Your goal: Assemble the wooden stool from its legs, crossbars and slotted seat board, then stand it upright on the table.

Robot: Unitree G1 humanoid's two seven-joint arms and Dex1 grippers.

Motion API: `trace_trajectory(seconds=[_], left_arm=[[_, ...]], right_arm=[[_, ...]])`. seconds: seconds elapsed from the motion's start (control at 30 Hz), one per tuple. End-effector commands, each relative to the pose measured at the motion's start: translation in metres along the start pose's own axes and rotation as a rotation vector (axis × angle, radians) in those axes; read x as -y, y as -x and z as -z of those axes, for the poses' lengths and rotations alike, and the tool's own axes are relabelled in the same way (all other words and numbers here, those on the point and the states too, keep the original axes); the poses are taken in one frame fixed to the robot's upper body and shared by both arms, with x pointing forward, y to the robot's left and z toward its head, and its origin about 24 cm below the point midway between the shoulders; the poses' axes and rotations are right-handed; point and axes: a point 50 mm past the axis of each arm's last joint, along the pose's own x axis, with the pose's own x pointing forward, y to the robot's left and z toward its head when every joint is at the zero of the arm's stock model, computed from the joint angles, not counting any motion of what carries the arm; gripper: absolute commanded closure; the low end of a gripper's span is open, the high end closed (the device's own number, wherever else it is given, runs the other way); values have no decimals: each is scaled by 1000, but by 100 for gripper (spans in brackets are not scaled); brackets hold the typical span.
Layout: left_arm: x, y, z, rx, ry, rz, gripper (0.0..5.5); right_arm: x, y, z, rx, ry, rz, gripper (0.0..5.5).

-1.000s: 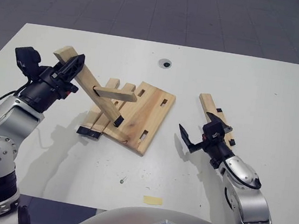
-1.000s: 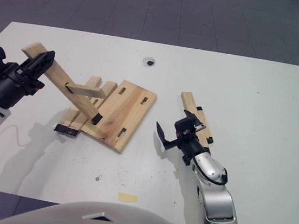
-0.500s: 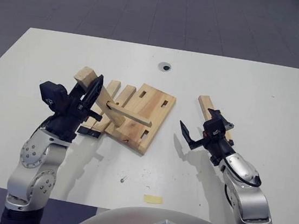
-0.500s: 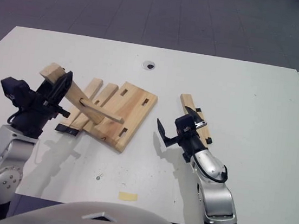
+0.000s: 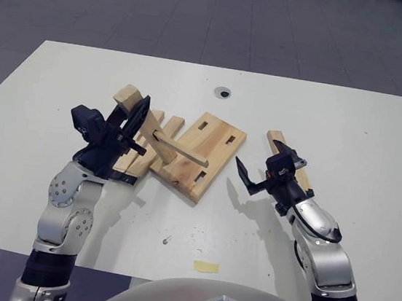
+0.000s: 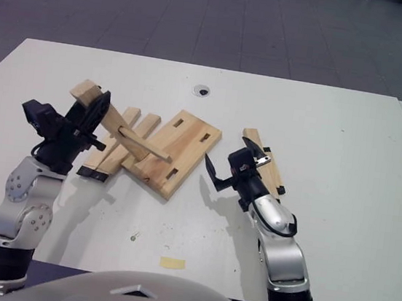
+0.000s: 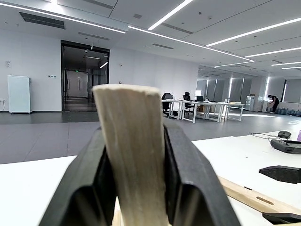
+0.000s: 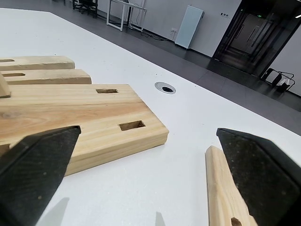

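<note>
Gripping one stool leg aloft while the other pincer hangs released

**Arm pose.** The left arm is bent up from the near edge of the table (image 5: 352, 118), forearm rising steeply. The left gripper (image 5: 136, 119) is clenched on a leg (image 5: 126, 98) just below its upper end. That leg slants down over the parts lying on the table. A thin crossbar (image 5: 183, 153) juts from its side and reaches out over the seat board (image 5: 222, 143). The right arm stretches forward, low over the tabletop. The right gripper (image 5: 264, 166) hangs just beside the board's right edge, its black fingers (image 8: 40, 162) spread wide with nothing between them.

**Materials and shapes.**
- All the stool parts are pale, unfinished wood with visible grain.
- The seat board is a flat rectangle with small rectangular slots cut into it, lying skewed on the white table.
- A pair of legs (image 8: 47, 76) lie side by side just to its left, partly tucked against it, with dark caps at their near ends.
- A loose leg (image 5: 276, 139) lies on the board's right, apart from it, with a slot in its face.
- In the left wrist view the held leg's squared end stands between two thick, matte black fingers (image 7: 188, 174).
- A round grommet hole (image 5: 224, 92) sits farther back on the table, and a scrap of yellow tape (image 5: 206, 267) lies near the front edge.

**Hard to make out.**
- The held leg's lower end is at the seat board's left corner, but whether it touches the board cannot be told.
- The loose leg's near half is hidden behind the right gripper.
</note>
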Motion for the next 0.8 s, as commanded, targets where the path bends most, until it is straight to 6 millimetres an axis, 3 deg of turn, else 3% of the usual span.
trace_trajectory(seconds=[0.03, 0.2, 0.3, 0.4, 0.5, 0.57, 0.67, 0.8], left_arm=[[-20, 25, 53, -268, -24, 57, 392], [-53, 33, 44, -222, -1, 175, 315], [-70, 27, 25, -153, 39, 209, 268], [-79, 3, -14, -44, 87, 236, 228], [-34, -30, -78, 80, 93, 327, 170], [-13, -40, -111, 141, 111, 359, 145], [-2, -48, -147, 230, 155, 369, 95], [-17, -63, -200, 389, 240, 259, 24]], right_arm=[[-2, -4, 1, 9, -5, 16, 10], [-2, -4, 3, 4, -5, 21, 10], [-4, -6, 4, 2, -9, 11, 10], [-7, -7, 5, -1, -15, 6, 10], [-10, -8, 6, -4, -19, -1, 10], [-12, -8, 7, -7, -21, -3, 10], [-13, -7, 8, -9, -22, -6, 10], [-13, -5, 10, -18, -30, -2, 10]])
